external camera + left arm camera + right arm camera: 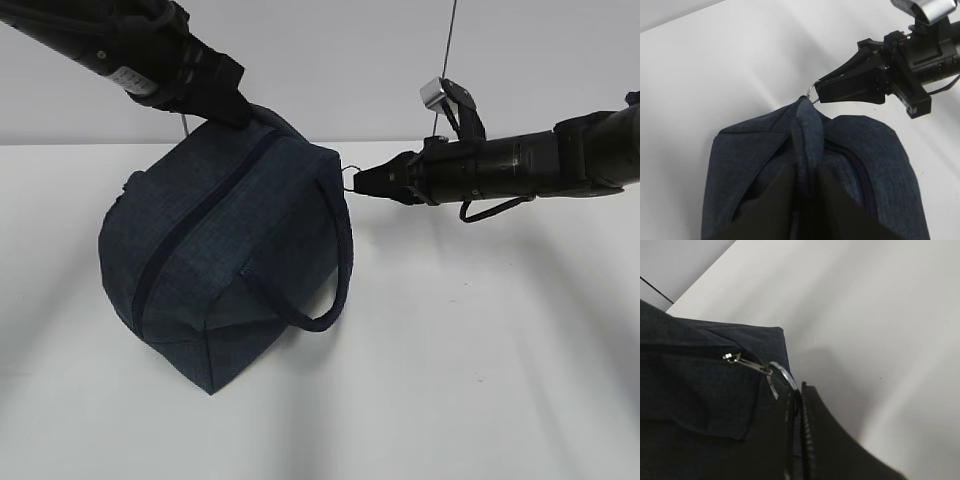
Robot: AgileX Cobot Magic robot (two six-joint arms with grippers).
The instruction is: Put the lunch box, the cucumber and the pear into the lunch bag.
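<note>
The lunch bag (225,260) is zipped shut, so its interior and any contents are hidden. In the left wrist view, the left claw (805,200) runs off the lower frame edge, and its fingertips are buried in the fabric fold. In the right wrist view, the right claw (799,405) appears only as dark, blurred pads; the ring pull (782,375) is partly concealed between them.

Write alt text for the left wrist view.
A navy lunch bag fills the lower frame, its fabric pinched by the left gripper. Beyond it, the right gripper is shut on the zipper's metal ring, over a white table.
</note>
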